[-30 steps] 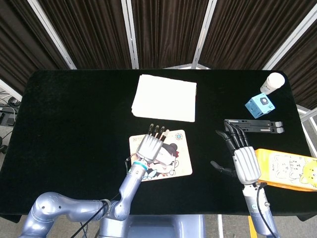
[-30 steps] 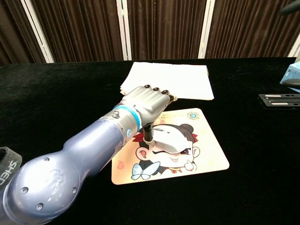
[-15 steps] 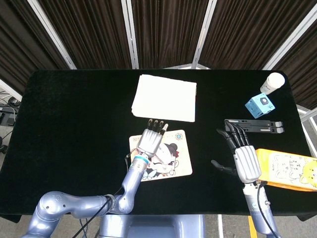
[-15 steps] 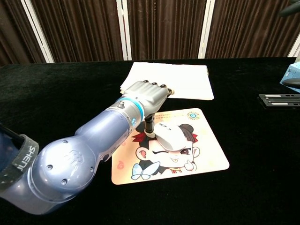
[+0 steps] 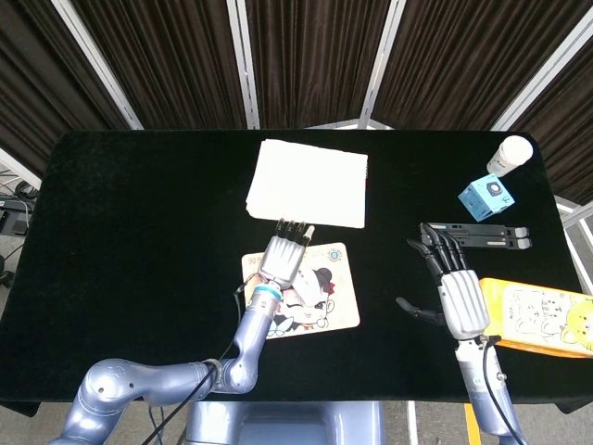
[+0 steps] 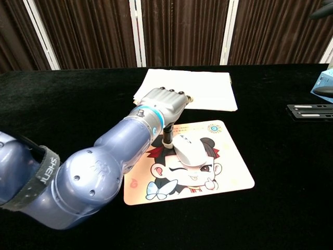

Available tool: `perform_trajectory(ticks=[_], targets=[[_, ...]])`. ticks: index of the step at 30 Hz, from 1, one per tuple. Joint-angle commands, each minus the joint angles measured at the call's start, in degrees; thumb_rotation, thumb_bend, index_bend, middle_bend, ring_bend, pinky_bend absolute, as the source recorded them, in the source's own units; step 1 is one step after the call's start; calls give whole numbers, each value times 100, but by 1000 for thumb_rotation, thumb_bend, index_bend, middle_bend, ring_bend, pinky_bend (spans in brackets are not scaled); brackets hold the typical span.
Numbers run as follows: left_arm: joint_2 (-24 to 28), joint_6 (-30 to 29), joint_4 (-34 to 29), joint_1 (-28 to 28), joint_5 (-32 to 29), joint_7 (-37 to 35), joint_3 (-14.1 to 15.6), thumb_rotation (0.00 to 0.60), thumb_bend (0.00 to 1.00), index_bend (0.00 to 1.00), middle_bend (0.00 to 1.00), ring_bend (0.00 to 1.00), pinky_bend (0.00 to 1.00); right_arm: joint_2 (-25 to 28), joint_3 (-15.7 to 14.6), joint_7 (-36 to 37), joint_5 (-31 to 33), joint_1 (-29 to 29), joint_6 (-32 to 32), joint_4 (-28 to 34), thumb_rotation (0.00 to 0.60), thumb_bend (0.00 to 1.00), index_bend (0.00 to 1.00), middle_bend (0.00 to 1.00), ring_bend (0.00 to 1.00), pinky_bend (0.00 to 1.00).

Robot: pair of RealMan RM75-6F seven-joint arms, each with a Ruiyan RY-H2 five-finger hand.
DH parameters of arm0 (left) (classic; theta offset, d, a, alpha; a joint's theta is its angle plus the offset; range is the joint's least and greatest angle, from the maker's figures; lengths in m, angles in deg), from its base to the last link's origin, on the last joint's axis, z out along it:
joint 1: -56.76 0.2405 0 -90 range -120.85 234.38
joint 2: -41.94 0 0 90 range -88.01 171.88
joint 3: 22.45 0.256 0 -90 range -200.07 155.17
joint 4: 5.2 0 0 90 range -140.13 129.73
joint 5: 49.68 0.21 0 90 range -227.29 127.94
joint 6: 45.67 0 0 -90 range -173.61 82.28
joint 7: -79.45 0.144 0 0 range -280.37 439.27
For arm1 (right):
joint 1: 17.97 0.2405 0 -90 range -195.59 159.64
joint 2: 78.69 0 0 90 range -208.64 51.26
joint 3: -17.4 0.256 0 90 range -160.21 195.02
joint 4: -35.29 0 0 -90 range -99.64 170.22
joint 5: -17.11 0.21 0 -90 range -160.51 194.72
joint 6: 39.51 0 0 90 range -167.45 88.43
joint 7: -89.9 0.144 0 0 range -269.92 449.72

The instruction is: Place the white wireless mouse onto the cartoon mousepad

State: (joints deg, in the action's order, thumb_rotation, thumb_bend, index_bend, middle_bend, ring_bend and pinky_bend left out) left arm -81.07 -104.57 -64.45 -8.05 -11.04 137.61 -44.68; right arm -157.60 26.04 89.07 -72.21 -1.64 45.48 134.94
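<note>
Left hand (image 6: 165, 102) has slid further toward the far edge of the cartoon mousepad (image 6: 229, 174) over 1 s, fingers now reaching the white paper stack (image 5: 309, 182); white wireless mouse (image 6: 188, 150) sits on the mousepad's upper middle, uncovered in chest view. Thumb hangs just beside the mouse's left side, grip released. Right hand (image 5: 456, 295) hovers still, fingers spread, holding nothing, near the black bar (image 5: 482, 235) and yellow pouch (image 5: 542, 318).
</note>
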Motion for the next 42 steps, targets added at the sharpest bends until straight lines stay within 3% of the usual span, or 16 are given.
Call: perform_trajectory(ticks=[1, 9, 13, 19, 25, 33, 38, 42], targets=[[-39, 22, 75, -62, 30, -68, -64, 600, 7, 0, 0, 0, 0, -3, -3, -4, -14, 2, 0, -10, 600, 141, 140, 0, 0, 0], [-165, 113, 333, -218, 1, -159, -226, 600, 8, 0, 0, 0, 0, -2, 8, 11, 15, 10, -30, -39, 600, 140, 140, 0, 0, 0], [-128, 90, 330, -215, 79, -139, -161, 600, 10, 0, 0, 0, 0, 10, 17, 43, 69, 14, -67, -44, 600, 140, 140, 0, 0, 0], [298, -185, -413, 122, 293, -317, -7, 600, 10, 0, 0, 0, 0, 59, 29, 81, 74, 16, -78, -130, 600, 140, 140, 0, 0, 0], [1375, -671, -1876, 658, 881, -333, 436, 600, 10, 0, 0, 0, 0, 94, 53, 134, 58, 24, -64, -193, 600, 140, 139, 0, 0, 0], [3502, -1178, -4341, 1687, 1290, -827, 890, 600, 12, 0, 0, 0, 0, 69, 51, -106, 25, 61, -87, -310, 600, 140, 139, 0, 0, 0], [4608, -1506, -5122, 2391, 1980, -1575, 1327, 600, 10, 0, 0, 0, 0, 225, 54, -296, 210, 96, -304, -268, 600, 139, 138, 0, 0, 0], [5086, -1680, -5235, 2796, 2607, -2156, 1670, 600, 10, 0, 0, 0, 0, 385, 26, -443, 341, 115, -487, -162, 600, 138, 139, 0, 0, 0]])
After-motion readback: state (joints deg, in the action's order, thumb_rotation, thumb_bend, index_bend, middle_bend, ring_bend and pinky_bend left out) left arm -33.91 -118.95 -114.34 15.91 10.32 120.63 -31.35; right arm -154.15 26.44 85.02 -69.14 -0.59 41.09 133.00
